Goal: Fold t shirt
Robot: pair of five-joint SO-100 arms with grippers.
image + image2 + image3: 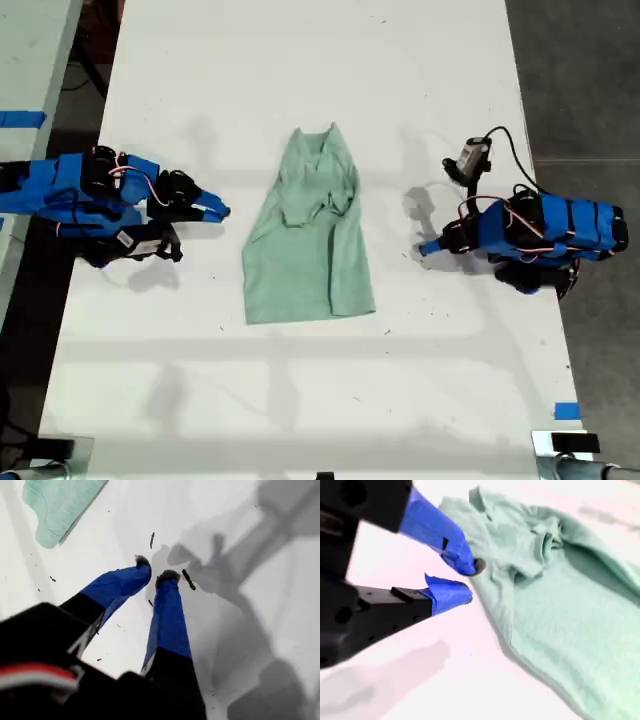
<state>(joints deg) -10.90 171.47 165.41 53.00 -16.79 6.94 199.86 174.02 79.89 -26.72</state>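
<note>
Overhead, exterior view: t shirt (pixel 308 235) mid-table (pixel 300 400), an arm either side | first wrist view: my first gripper (pixel 155 572) slightly apart, empty, shirt corner distant | second wrist view: my second gripper (pixel 470 582) narrowly apart beside shirt edge, collar folds visible.

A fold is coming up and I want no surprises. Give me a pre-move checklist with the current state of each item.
1. My first gripper is empty: ok.
2. My second gripper is empty, jaws slightly apart: ok.
3. The t shirt is free of both grippers: ok.
4. The t shirt lies flat: not ok, it is bunched towards its narrow end.
5. My second gripper is close to the shirt's edge: ok.
</note>
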